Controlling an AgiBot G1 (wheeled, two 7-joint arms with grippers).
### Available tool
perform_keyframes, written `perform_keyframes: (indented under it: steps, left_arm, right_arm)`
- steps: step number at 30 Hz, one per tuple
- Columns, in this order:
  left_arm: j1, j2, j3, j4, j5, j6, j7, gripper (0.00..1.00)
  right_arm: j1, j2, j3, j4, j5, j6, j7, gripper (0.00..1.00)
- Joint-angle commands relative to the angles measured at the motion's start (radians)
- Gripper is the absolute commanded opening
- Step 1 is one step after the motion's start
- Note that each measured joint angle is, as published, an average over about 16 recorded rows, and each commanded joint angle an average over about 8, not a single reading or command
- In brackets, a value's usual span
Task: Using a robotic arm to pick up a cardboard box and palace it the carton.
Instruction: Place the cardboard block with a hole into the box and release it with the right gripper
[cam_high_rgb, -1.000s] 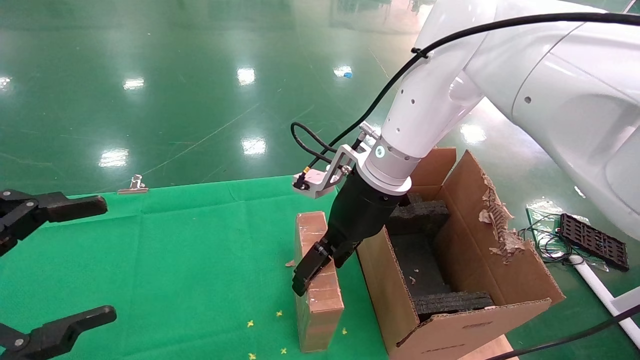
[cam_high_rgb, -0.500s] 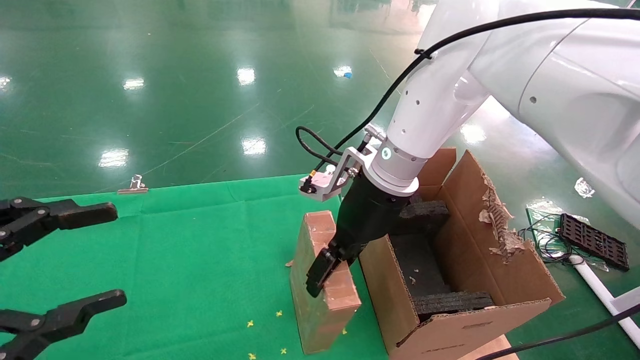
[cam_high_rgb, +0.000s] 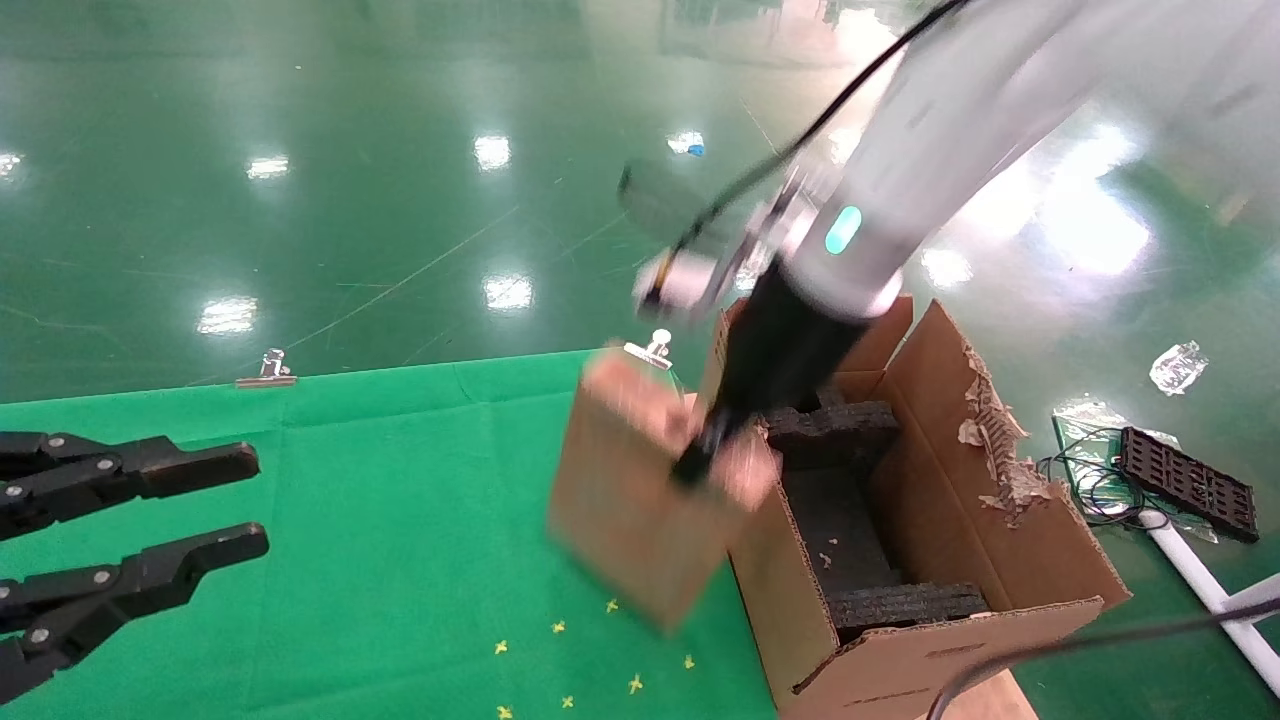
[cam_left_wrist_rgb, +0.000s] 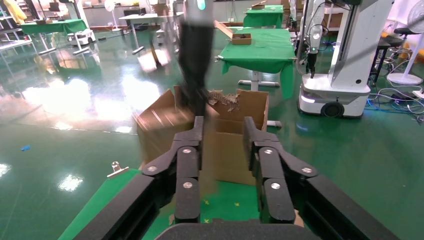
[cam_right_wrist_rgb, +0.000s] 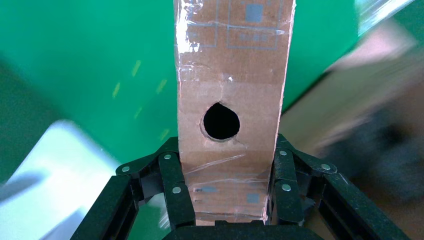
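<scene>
My right robotic arm (cam_high_rgb: 900, 170) reaches down and its gripper (cam_high_rgb: 700, 460) is shut on the cardboard box (cam_high_rgb: 640, 500), holding it tilted in the air above the green cloth, right beside the carton's near-left wall. In the right wrist view the box (cam_right_wrist_rgb: 232, 85) sits between the fingers (cam_right_wrist_rgb: 175, 190), its narrow taped face with a round hole (cam_right_wrist_rgb: 221, 121) showing. The carton (cam_high_rgb: 1000, 540) stands at the right with upright flaps, one torn, and black foam blocks (cam_high_rgb: 830, 430) inside. It also shows in the left wrist view (cam_left_wrist_rgb: 235, 150). My left gripper (cam_high_rgb: 255, 500) is open and empty at the left.
A green cloth (cam_high_rgb: 380, 520) covers the table, with small yellow specks near its front. Metal clips (cam_high_rgb: 265, 372) hold its far edge. A black tray (cam_high_rgb: 1185, 480), cables and a white pipe lie on the shiny green floor to the right of the carton.
My right gripper has lifted the cardboard box off the cloth, up and toward the carton, tilting it. My left gripper has narrowed its opening a little.
</scene>
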Motion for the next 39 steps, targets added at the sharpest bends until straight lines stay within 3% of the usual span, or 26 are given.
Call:
perform_keyframes:
  steps: [1,9,17,18,25,26,39]
  left_arm:
    - [0.0,0.0,0.0,0.0,0.0,0.0,0.0,0.0]
    - [0.0,0.0,0.001,0.0,0.0,0.0,0.0,0.0]
    - [0.0,0.0,0.001,0.0,-0.001,-0.001,0.001,0.0]
    - [0.0,-0.001,0.001,0.0,-0.001,-0.001,0.001,0.05]
    - [0.0,-0.001,0.002,0.0,-0.001,-0.001,0.001,0.91]
    - [0.0,-0.001,0.002,0.0,-0.001,-0.001,0.001,0.99]
    - [-0.001,-0.001,0.003,0.0,-0.002,-0.001,0.001,1.0]
  right_arm:
    - [0.055,0.034,0.015,0.009,-0.011,0.034,-0.047,0.0]
    - [0.21,0.154,0.023,-0.089,-0.06,0.065,-0.052,0.0]
    - [0.195,0.224,-0.027,-0.222,-0.114,0.006,0.039,0.0]
    - [0.183,0.231,-0.033,-0.237,-0.118,-0.002,0.05,0.0]
    - [0.093,0.248,-0.074,-0.311,-0.155,-0.024,0.099,0.0]
    - [0.081,0.247,-0.079,-0.319,-0.16,-0.024,0.103,0.0]
    - [-0.063,0.217,-0.106,-0.395,-0.185,0.019,0.104,0.0]
